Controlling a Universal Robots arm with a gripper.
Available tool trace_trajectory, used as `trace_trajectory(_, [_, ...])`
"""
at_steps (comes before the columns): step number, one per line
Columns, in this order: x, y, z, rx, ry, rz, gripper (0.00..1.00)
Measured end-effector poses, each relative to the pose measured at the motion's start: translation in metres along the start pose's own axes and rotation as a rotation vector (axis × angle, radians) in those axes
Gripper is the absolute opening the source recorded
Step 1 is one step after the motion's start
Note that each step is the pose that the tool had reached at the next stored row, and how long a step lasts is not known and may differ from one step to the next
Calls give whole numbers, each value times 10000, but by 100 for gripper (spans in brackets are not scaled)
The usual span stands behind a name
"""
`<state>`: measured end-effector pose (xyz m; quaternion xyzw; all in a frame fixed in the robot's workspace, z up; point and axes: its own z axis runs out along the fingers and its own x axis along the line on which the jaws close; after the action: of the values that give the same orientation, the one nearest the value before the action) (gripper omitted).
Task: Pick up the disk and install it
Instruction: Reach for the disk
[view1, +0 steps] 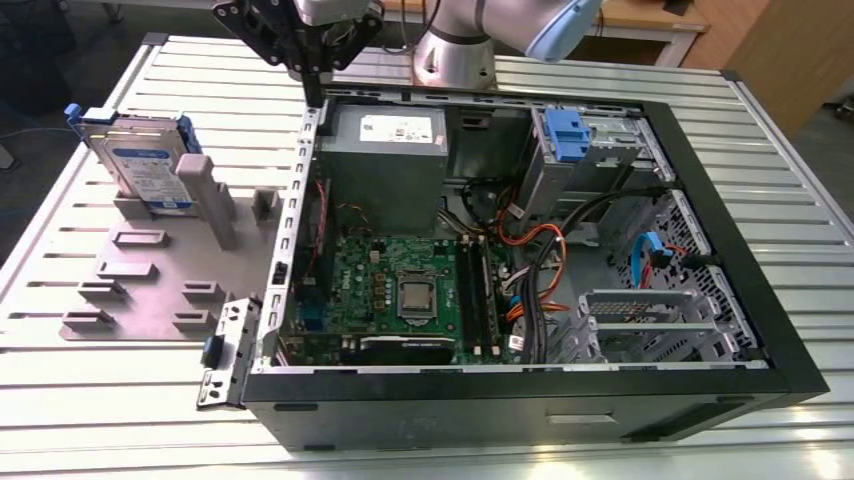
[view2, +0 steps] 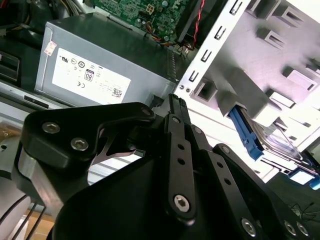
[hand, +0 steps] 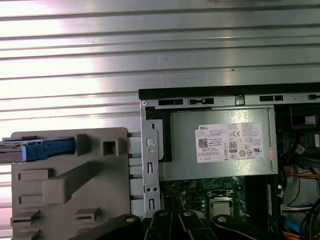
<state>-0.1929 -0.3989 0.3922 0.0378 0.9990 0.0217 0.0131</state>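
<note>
While the black, jointed gripper (view1: 312, 92) hangs just over the case's (view1: 534, 415) rear rim at eleven o'clock in the exterior view, its fingers are drawn together with nothing between them; in the second wrist view its bolted links taper to one narrow tip (view2: 175, 102). The disk (view1: 140, 165), a flat silver slab with a white-and-blue label in a blue plastic frame, stands on edge in the matte grey holder (view1: 147, 290) at nine o'clock, apart from the gripper; both wrist views show its blue edge (view2: 250, 137) (hand: 47, 149) seated in the moulded holder (hand: 65, 190). A blunt grey post (view1: 207, 195) rises between disk and case; the holder's edge lies just beside the case's perforated steel wall. Inside, a smooth grey supply (view1: 384, 150) fills the eleven o'clock corner; a green board (view1: 400, 290) lies at six o'clock of it. Bare ribbed aluminium table (view1: 747, 130) stretches past the case at three o'clock and around the holder at seven.
</note>
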Motion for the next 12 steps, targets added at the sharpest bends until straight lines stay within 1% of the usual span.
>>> trace_trajectory(6, [90, -7, 0, 0, 0, 0, 11])
trace_trajectory(12, [209, -16, 1, 0, -1, 0, 11])
